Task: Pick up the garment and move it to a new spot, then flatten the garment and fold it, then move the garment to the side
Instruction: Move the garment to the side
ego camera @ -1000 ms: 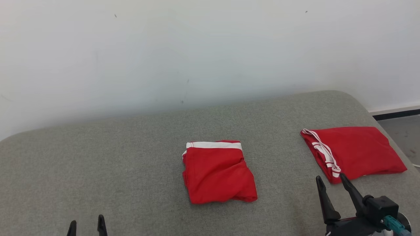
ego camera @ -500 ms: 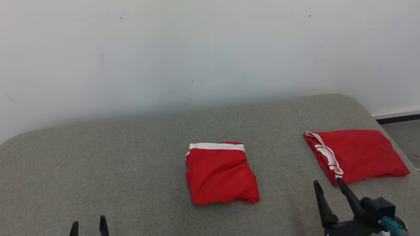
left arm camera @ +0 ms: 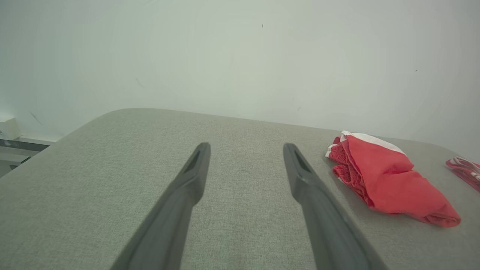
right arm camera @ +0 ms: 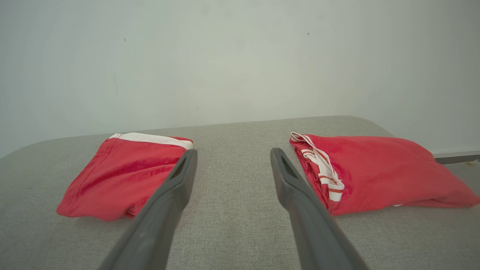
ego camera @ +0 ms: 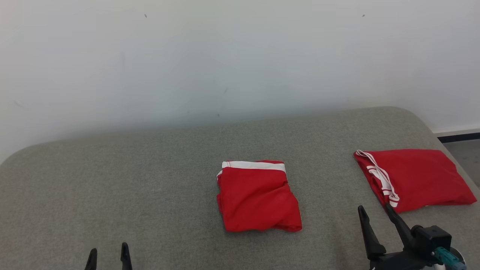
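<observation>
A folded red garment (ego camera: 258, 197) with a white band along its far edge lies in the middle of the grey padded table (ego camera: 150, 180); it also shows as the garment (left arm camera: 386, 176) and the garment (right arm camera: 123, 176). My left gripper (ego camera: 108, 253) stands open at the lower left, well to the garment's left, its fingers (left arm camera: 195, 168) empty over bare table. My right gripper (ego camera: 375, 212) is open at the lower right, empty, between the two red pieces; one of its fingers (right arm camera: 285, 176) ends just short of the right-hand piece.
A second folded red garment (ego camera: 416, 178) with white striped trim lies near the table's right edge, seen also as the second garment (right arm camera: 375, 172). A white wall (ego camera: 225, 56) stands behind the table. Floor (ego camera: 465, 157) shows past the right edge.
The whole head picture has shifted a little to the right, so the camera has moved. Both garments lie as before and both grippers stay open.
</observation>
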`<state>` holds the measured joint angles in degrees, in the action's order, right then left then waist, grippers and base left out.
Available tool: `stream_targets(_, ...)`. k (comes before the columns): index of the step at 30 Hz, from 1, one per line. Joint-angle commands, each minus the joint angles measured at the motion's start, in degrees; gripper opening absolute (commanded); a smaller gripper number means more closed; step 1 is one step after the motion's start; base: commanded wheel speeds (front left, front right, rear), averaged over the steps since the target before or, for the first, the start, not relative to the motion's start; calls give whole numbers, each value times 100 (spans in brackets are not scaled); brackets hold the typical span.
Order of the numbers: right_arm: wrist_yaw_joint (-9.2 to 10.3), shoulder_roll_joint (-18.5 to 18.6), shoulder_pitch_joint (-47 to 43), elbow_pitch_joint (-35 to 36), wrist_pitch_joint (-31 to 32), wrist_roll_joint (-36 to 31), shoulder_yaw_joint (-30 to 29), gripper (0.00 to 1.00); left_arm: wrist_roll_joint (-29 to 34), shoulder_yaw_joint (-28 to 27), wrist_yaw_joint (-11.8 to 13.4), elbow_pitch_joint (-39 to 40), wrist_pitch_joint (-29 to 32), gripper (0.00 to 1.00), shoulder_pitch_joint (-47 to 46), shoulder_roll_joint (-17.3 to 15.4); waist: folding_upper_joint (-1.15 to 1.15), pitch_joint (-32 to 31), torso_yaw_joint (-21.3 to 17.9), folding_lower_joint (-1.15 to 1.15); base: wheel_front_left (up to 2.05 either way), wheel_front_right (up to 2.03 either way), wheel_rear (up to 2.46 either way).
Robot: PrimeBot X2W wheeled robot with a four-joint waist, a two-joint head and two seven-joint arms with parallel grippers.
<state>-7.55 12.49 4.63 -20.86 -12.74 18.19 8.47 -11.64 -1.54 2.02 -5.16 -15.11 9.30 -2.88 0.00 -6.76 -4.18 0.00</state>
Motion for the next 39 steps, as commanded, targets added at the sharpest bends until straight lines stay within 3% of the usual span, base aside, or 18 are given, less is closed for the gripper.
stream_targets(1,16,-11,-56,10,27,-17,-39,100,78,39,-6,-3,-1,100,-63,-3,0,42,75,0,0,0,0)
stream_targets(7,16,35,82,-55,235,-21,-146,100,180,181,-84,-5,-1,100,-133,-3,0,126,365,0,0,0,0)
stream_targets(13,16,93,554,-465,1053,263,-195,100,194,439,-97,1,-1,100,-256,-3,0,260,930,0,0,0,0)
stream_targets(24,16,125,1890,-1831,2107,561,-213,100,203,620,-173,-25,-1,100,-492,-2,0,837,1878,0,0,0,0)
stream_targets(37,16,38,2487,-3334,3393,495,-34,100,49,659,-180,-60,-1,100,-788,-2,0,1232,2280,0,0,0,0)
stream_targets(38,16,-3,2460,-3382,3466,511,31,48,38,673,-172,-65,-1,100,-799,-2,0,1238,2277,0,0,0,0)
stream_targets(39,1,-25,2458,-3353,3442,507,117,23,23,679,-161,-68,-1,100,-805,-2,0,1244,2265,0,0,0,0)
